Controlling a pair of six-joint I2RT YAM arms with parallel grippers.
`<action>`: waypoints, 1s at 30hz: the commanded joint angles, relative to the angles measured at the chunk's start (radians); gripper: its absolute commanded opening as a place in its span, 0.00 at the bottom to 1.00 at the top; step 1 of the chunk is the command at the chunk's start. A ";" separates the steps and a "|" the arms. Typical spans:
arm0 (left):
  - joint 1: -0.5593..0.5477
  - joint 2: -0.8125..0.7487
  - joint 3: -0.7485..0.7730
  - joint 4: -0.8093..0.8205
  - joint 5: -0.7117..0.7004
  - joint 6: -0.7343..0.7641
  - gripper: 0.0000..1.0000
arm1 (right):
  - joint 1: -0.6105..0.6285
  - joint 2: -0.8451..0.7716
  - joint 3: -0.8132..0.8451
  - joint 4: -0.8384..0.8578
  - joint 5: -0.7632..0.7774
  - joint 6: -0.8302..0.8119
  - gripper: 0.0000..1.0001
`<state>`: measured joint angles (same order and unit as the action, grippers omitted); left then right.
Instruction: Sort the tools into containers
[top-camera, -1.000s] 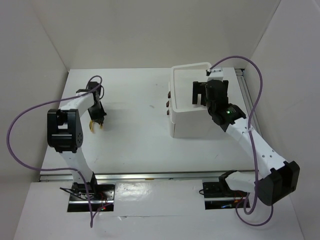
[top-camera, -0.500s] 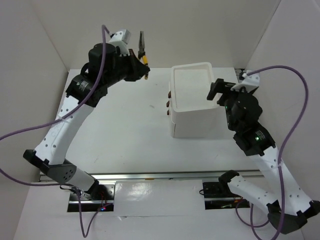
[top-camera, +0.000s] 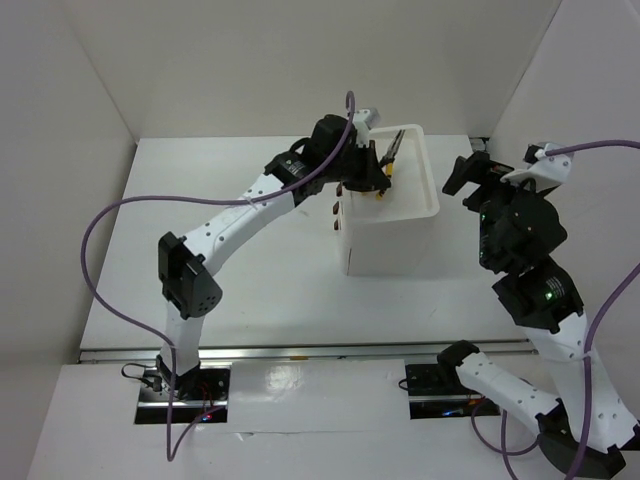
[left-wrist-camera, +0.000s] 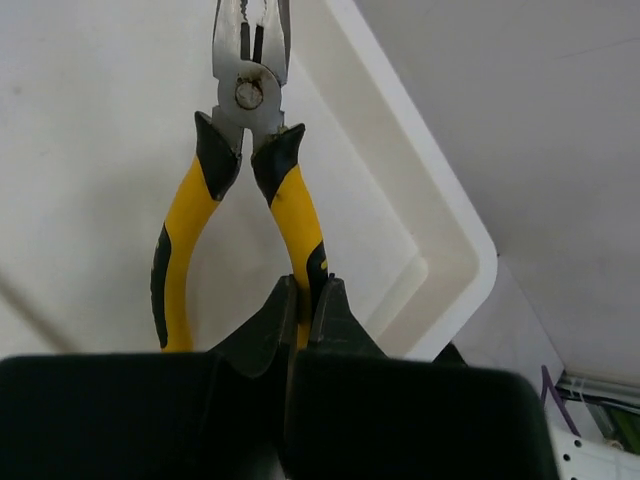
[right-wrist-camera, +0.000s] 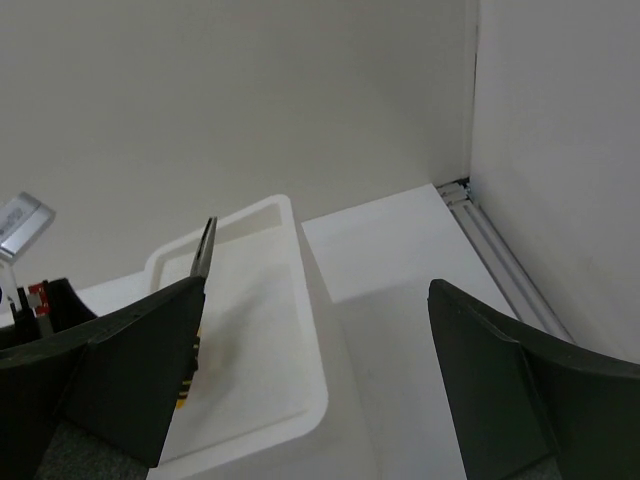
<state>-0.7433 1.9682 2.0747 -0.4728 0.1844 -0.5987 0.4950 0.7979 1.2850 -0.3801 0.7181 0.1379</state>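
Left gripper (left-wrist-camera: 305, 300) pinches the pliers (left-wrist-camera: 283, 195) by one handle above the top tray (left-wrist-camera: 440, 215), not yet released; right gripper (right-wrist-camera: 315, 300) gapes empty; other tools out of sight.

Blocked above top tray (top-camera: 433, 195) by left gripper (top-camera: 379, 184) clamped on pliers (top-camera: 393, 148). Crossed by left arm (top-camera: 250, 205) over table (top-camera: 260, 285) left of cabinet (top-camera: 390, 248). Free at tray's right side, up to wide-spread right gripper (top-camera: 473, 172).

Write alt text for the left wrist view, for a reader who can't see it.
The left gripper is shut on one yellow handle of the pliers, holding them over the white top tray. Their metal nose points away from the camera.
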 joint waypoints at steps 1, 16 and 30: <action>0.001 0.026 0.107 0.106 0.036 -0.044 0.00 | 0.002 0.014 0.022 -0.059 -0.008 0.008 1.00; 0.073 -0.420 -0.178 -0.203 -0.501 -0.006 1.00 | 0.002 0.173 0.143 -0.298 0.073 0.022 1.00; 0.228 -1.077 -0.588 -0.538 -0.677 -0.013 1.00 | 0.002 0.018 0.148 -0.522 0.170 0.098 1.00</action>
<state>-0.5308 0.8658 1.5291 -0.9470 -0.4736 -0.6312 0.4950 0.8234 1.4132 -0.8467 0.8368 0.2142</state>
